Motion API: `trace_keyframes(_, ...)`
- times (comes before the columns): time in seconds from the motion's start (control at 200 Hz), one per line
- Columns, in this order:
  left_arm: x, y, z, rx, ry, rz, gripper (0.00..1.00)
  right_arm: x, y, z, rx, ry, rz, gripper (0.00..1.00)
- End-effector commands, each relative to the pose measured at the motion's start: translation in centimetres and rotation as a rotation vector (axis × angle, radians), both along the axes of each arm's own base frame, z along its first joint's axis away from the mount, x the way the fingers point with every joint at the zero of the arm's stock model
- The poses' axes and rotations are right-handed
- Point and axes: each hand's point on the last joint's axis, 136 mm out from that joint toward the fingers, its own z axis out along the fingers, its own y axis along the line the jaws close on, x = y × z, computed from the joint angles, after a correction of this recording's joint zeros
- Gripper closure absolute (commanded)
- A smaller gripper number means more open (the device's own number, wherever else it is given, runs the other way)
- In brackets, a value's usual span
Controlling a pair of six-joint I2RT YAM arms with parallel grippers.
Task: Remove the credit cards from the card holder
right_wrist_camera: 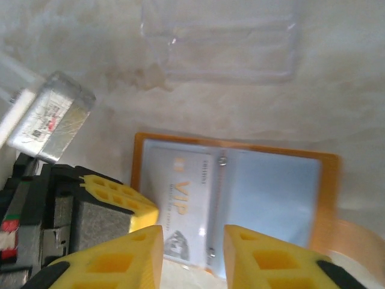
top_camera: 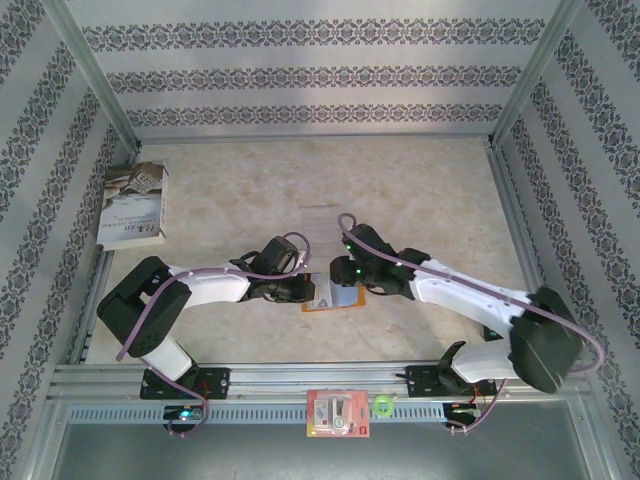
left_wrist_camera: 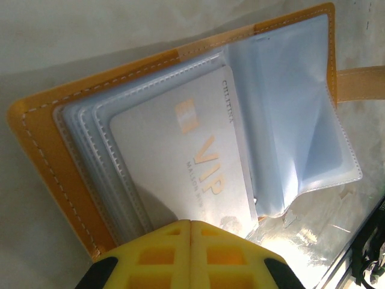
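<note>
Although a book [top_camera: 132, 205] lies well off at the left edge of the bench [top_camera: 420, 190], the work sits near the middle of the front, where both arms meet over the card holder [left_wrist_camera: 54, 156]. The left jaws are shut, tips together, at the left edge of the open holder. They look to be pinning it down, though whether they pinch a sleeve cannot be told. The holder lies spread flat, orange cover down, with its clear sleeves fanned upward. One of the credit cards [left_wrist_camera: 180, 156], pale with gold "VIP" lettering, is tucked in the left-hand sleeve, so the task appears to be at its first extraction. To the right, the right jaws hang partly open well above the holder's far side, near the fold, with nothing between them.

The next move probably calls for the right jaws to catch the card's exposed edge and slide it out along the sleeve's mouth while the left keeps the holder from dragging. The card is thin and the sleeve slick, so a shallow bite could slip.

The two arms are close together, leaving little room between them. A clear tray [right_wrist_camera: 219, 45] lies just beyond the holder, and open bench stretches to the right and far side for setting cards down. A red-and-white packet [top_camera: 338, 415] sits beyond the front rail [top_camera: 300, 378], out of the way.
</note>
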Motion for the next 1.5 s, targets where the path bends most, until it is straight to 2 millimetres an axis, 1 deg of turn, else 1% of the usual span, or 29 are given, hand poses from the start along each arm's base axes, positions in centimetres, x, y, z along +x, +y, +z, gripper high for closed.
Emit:
trace_keyframes(0.0, -1.2, 0.4, -1.0, 0.050, 0.032, -0.025, 1.00, -1.1, 1.2, -2.5, 0.036, 0.099, 0.050, 0.72)
trace_keyframes(0.09, -1.2, 0.5, -1.2, 0.055, 0.034, -0.023, 1.00, -1.8, -0.3, -5.1, -0.025, 0.153, 0.018, 0.76)
trace_keyframes(0.155, -1.2, 0.6, -1.3, 0.061, 0.035, -0.019, 1.00, -2.4, -2.4, -7.0, -0.095, 0.180, -0.033, 0.81)
trace_keyframes(0.215, -1.1, 0.7, -1.3, 0.064, 0.034, -0.011, 1.00, -2.8, -4.2, -8.3, -0.146, 0.195, -0.077, 0.84)
trace_keyframes(0.29, -1.0, 0.8, -1.3, 0.065, 0.032, -0.008, 1.00, -3.2, -5.9, -9.5, -0.211, 0.209, -0.120, 0.87)
trace_keyframes(0.35, -0.8, 0.8, -1.2, 0.064, 0.027, -0.007, 1.00, -3.3, -6.4, -9.7, -0.232, 0.209, -0.132, 0.88)
trace_keyframes(0.39, -0.8, 0.9, -1.2, 0.064, 0.028, -0.005, 1.00, -3.2, -6.3, -9.4, -0.227, 0.197, -0.132, 0.88)
trace_keyframes(0.425, -0.7, 0.9, -1.2, 0.064, 0.026, -0.006, 1.00, -2.9, -6.1, -8.7, -0.215, 0.173, -0.132, 0.87)
trace_keyframes(0.505, -0.5, 0.9, -0.9, 0.060, 0.014, -0.010, 1.00, -2.2, -5.0, -6.4, -0.164, 0.101, -0.092, 0.84)
trace_keyframes(0.58, -0.3, 0.9, -0.7, 0.064, 0.005, -0.012, 1.00, -1.7, -3.2, -3.8, -0.082, 0.033, -0.025, 0.81)
trace_keyframes(0.635, -0.2, 1.0, -0.7, 0.069, 0.002, -0.009, 1.00, -1.5, -1.4, -1.9, 0.012, 0.009, 0.024, 0.78)
trace_keyframes(0.65, -0.2, 1.0, -0.8, 0.070, 0.003, -0.008, 1.00, -1.5, -1.2, -1.8, 0.026, 0.013, 0.032, 0.77)
trace_keyframes(0.655, -0.2, 1.0, -0.8, 0.069, 0.003, -0.008, 1.00, -1.5, -0.8, -1.5, 0.044, 0.012, 0.042, 0.76)
trace_keyframes(0.725, -0.2, 1.0, -0.9, 0.068, 0.009, -0.006, 1.00, -1.3, 0.9, -0.5, 0.128, 0.046, 0.081, 0.73)
trace_keyframes(0.794, -0.1, 1.0, -0.9, 0.065, 0.007, -0.004, 1.00, -1.0, 2.6, -0.3, 0.203, 0.085, 0.113, 0.73)
trace_keyframes(0.869, -0.1, 1.0, -0.7, 0.065, 0.005, -0.003, 1.00, -0.7, 3.9, -1.1, 0.237, 0.138, 0.123, 0.73)
trace_keyframes(0.919, -0.1, 1.1, -0.7, 0.066, 0.004, -0.004, 1.00, -0.5, 4.3, -1.8, 0.244, 0.159, 0.119, 0.74)
trace_keyframes(0.954, 0.0, 1.2, -0.6, 0.067, 0.001, -0.003, 1.00, -0.3, 4.2, -2.5, 0.229, 0.173, 0.103, 0.75)
trace_keyframes(1.059, -0.1, 1.4, -0.6, 0.070, 0.000, 0.000, 1.00, 0.3, 3.1, -4.9, 0.181, 0.213, 0.044, 0.76)
trace_keyframes(1.169, -0.1, 1.5, -0.7, 0.067, 0.001, 0.001, 1.00, 0.4, 1.8, -6.5, 0.146, 0.238, -0.004, 0.77)
trace_keyframes(1.424, 0.2, 1.7, -0.8, 0.066, 0.003, 0.010, 1.00, 0.1, 0.5, -8.0, 0.092, 0.266, -0.036, 0.78)
trace_keyframes(1.494, 0.2, 1.9, -0.9, 0.069, 0.004, 0.010, 1.00, -0.2, 0.4, -8.3, 0.088, 0.274, -0.031, 0.79)
